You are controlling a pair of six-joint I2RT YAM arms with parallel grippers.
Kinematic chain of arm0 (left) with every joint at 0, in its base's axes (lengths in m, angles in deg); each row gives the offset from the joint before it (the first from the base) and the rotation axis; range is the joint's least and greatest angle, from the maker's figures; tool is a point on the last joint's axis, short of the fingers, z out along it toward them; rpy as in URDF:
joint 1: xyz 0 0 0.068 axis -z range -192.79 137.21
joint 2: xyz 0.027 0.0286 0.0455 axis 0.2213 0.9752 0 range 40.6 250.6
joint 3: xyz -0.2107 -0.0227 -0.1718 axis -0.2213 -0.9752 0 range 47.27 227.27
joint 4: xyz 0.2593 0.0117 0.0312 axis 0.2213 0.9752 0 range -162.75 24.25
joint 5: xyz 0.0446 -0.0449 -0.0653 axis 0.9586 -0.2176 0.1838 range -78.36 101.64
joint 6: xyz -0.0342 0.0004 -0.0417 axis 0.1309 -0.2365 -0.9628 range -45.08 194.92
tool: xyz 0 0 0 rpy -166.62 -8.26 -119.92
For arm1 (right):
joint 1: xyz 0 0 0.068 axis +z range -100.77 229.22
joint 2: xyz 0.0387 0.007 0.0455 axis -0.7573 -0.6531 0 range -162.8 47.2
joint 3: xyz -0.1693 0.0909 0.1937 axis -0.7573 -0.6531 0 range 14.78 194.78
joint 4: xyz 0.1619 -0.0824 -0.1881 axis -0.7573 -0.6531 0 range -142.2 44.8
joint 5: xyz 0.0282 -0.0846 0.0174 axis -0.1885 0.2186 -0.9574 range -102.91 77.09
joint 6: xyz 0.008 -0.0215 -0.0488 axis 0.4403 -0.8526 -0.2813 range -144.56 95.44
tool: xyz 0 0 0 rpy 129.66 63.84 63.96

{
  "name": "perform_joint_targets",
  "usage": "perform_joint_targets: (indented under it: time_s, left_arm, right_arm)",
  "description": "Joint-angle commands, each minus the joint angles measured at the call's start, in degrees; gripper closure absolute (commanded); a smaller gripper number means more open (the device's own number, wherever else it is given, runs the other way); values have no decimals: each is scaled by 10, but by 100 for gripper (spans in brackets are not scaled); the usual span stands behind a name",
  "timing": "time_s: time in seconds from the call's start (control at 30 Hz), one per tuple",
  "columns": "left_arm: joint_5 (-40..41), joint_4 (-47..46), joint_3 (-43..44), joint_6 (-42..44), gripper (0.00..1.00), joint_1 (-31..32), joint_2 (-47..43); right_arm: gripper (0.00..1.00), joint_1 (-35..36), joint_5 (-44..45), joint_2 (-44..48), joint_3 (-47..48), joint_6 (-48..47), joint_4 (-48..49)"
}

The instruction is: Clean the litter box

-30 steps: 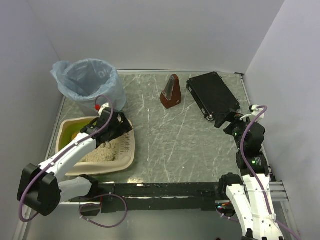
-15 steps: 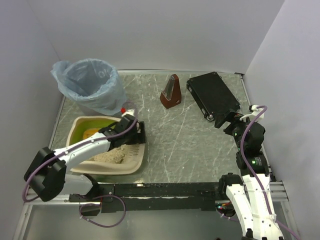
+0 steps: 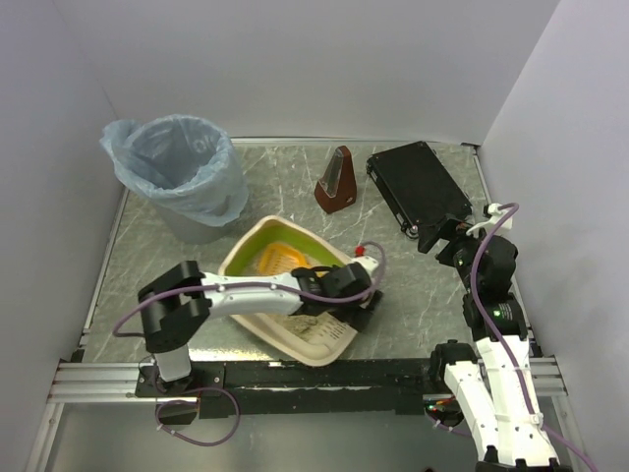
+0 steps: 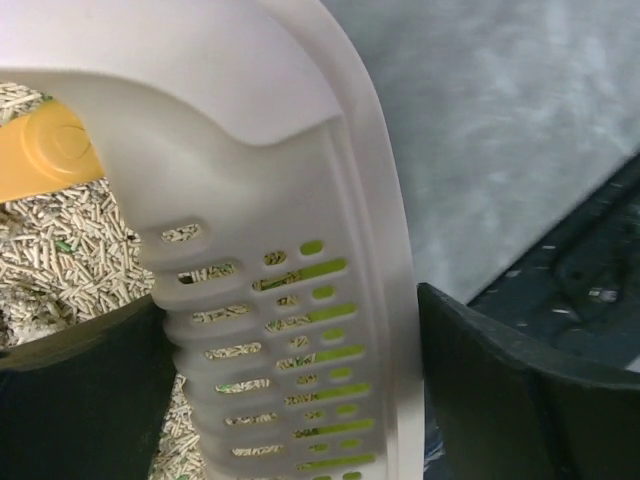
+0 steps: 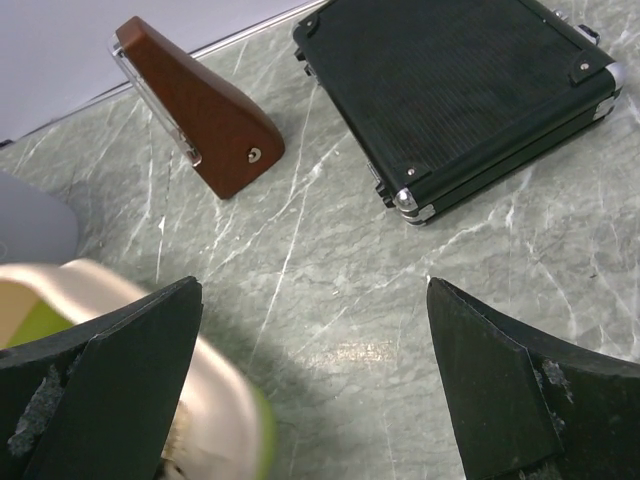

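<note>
Two fingers of the left gripper stand wide apart on both sides of the slotted ledge of the litter box, so we see it isn't gripped. The litter box lies slanted near the front middle of the table, apart from the bin. We see the right gripper wide open and empty, above the table near the black case.

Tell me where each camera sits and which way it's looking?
Top camera: above and behind the robot, looking down on the table; left arm and right arm show.
Left wrist: on the left hand, facing the litter box rim between its fingers.
Right wrist: on the right hand, facing the black case and brown wedge past its fingers.
Shared: all three show the litter box.
</note>
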Motion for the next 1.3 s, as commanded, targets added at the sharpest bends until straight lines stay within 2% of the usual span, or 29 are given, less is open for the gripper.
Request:
perform_joint_targets:
  time_s: [0.0, 0.23, 0.33, 0.37, 0.43, 0.47, 0.5, 0.57, 0.7, 0.8, 0.87, 0.9, 0.97, 1.13, 1.2, 1.27]
  left_arm:
    - [17, -1, 64, 31, 1, 18, 23]
    - [113, 45, 84, 12, 3, 18, -81]
    - [136, 74, 59, -32, 3, 18, -155]
    - [167, 102, 50, -52, 3, 18, -198]
    - [211, 145, 18, -132, 3, 17, -264]
    - [258, 204, 7, -208, 3, 16, -286]
    - [273, 232, -20, -248, 3, 14, -309]
    - [289, 321, -47, -363, 3, -7, -369]
    - [251, 378, -131, -466, 3, -57, -450]
    - [266, 403, -173, -533, 3, -70, -487]
    - [279, 371, -196, -539, 3, -79, -508]
    - [256, 291, -225, -516, 3, -99, -514]
    - [225, 225, -252, -482, 2, -126, -519]
    - [195, 103, -293, -422, 16, -182, -511]
    - [183, 60, -297, -357, 17, -199, -504]
    - [183, 37, -286, -320, 25, -211, -478]
  right_arm:
    - [0, 1, -10, -7, 12, -2, 15]
    - [0, 1, -36, -18, 26, -17, 16]
    - [0, 6, -126, -29, 29, -53, 35]
    - [0, 15, -154, -33, 32, -61, 37]
    - [0, 80, -179, -45, 34, -98, 48]
    - [0, 112, -163, -51, 37, -111, 48]
    - [0, 176, -127, -69, 48, -124, 47]
    - [0, 219, -116, -96, 64, -169, 43]
    - [0, 306, -113, -214, 130, -226, 8]
    - [0, 373, -111, -302, 170, -287, -23]
    - [0, 432, -70, -345, 191, -331, -37]
    - [2, 449, -57, -384, 213, -349, -47]
    - [4, 467, -62, -419, 233, -356, -56]
    - [4, 474, -59, -481, 264, -353, -57]
    - [5, 474, -49, -493, 266, -353, -60]
    - [5, 474, -44, -497, 262, -352, -53]
